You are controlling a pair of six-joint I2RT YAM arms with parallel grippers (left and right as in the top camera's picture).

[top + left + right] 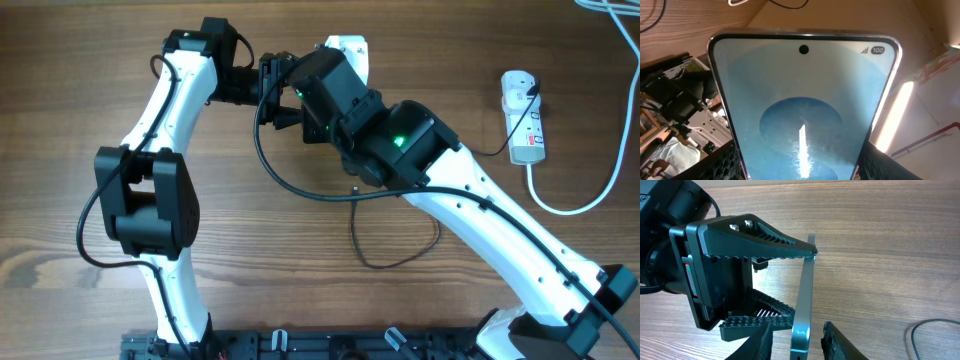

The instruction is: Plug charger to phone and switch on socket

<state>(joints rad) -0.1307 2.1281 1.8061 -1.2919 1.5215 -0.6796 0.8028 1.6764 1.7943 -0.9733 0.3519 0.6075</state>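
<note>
The left gripper pinches the phone by its long sides between ribbed black plastic fingers, holding it tilted above the table. The phone is a thin slab with a pale metal rim and a glossy blue screen. The right gripper is spread, with the phone's edge in the gap. The charger, a thin black cable, loops over the brown wood-grain tabletop towards the white plastic socket, well apart at the right.
</note>
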